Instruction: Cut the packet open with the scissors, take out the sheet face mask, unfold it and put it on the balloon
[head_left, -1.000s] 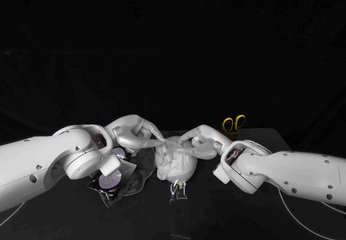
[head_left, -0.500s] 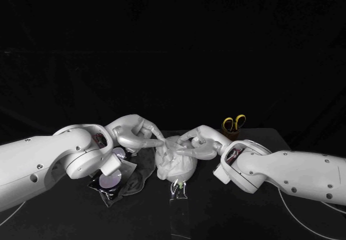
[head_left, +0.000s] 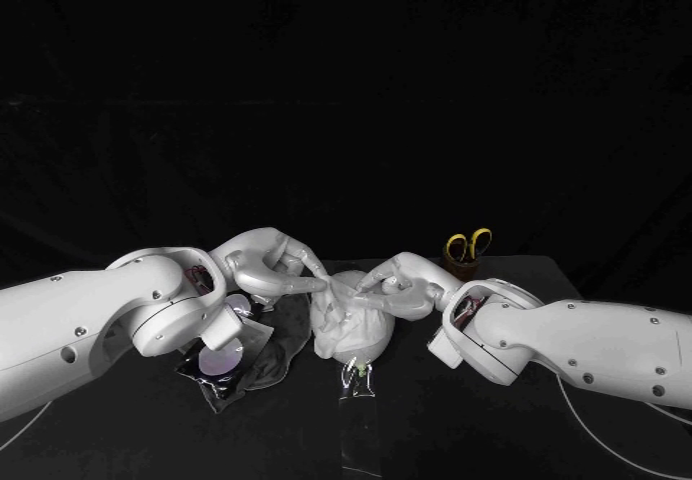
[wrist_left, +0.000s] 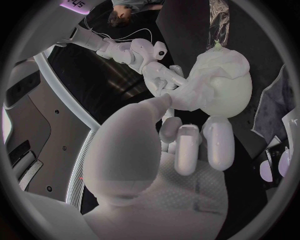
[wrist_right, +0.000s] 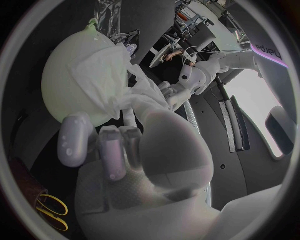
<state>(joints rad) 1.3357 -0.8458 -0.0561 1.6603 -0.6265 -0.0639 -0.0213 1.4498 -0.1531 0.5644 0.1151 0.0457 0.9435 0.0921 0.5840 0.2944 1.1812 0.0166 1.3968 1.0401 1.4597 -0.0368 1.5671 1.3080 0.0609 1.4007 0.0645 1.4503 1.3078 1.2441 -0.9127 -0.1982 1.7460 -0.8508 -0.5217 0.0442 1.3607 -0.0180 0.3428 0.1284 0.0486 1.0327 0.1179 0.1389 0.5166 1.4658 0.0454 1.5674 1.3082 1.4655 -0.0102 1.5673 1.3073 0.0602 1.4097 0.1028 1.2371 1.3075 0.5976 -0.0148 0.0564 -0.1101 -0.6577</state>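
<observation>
left hand (head_left: 271, 268): it's got a corner of the sheet face mask (head_left: 340, 298) nipped at its fingertips, right at the far end of the balloon (head_left: 355, 338). In the left wrist view the thumb tip meets a pulled-out fold of the mask (wrist_left: 203, 82), and the other fingers (wrist_left: 217, 142) are curled in, clear of the balloon (wrist_left: 232, 97).

right hand (head_left: 398, 283): pretty much the mirror of that. It comes in from the other side and pinches the mask too, just beside the left hand, fingertips nearly touching. In the right wrist view a tail of the mask (wrist_right: 103, 70) stretches toward the thumb, and the rest of the hand (wrist_right: 125, 165) is curled, clear of the balloon (wrist_right: 65, 87).

balloon: pale, lying in the middle of the black table (head_left: 490, 425) between the two arms, knot end pointing toward the robot.

sheet face mask: out of the packet and draped, rumpled, over the far upper part of the balloon. It looks bunched rather than smoothed flat.

packet (head_left: 219, 362): lying on the table under the left forearm, beside the balloon. It's crinkly and see-through in spots; can't tell much more.

scissors (head_left: 467, 244): yellow handles up, standing in a dark holder (head_left: 460, 268) toward the back, just past the right wrist. Neither hand touches them.
</observation>
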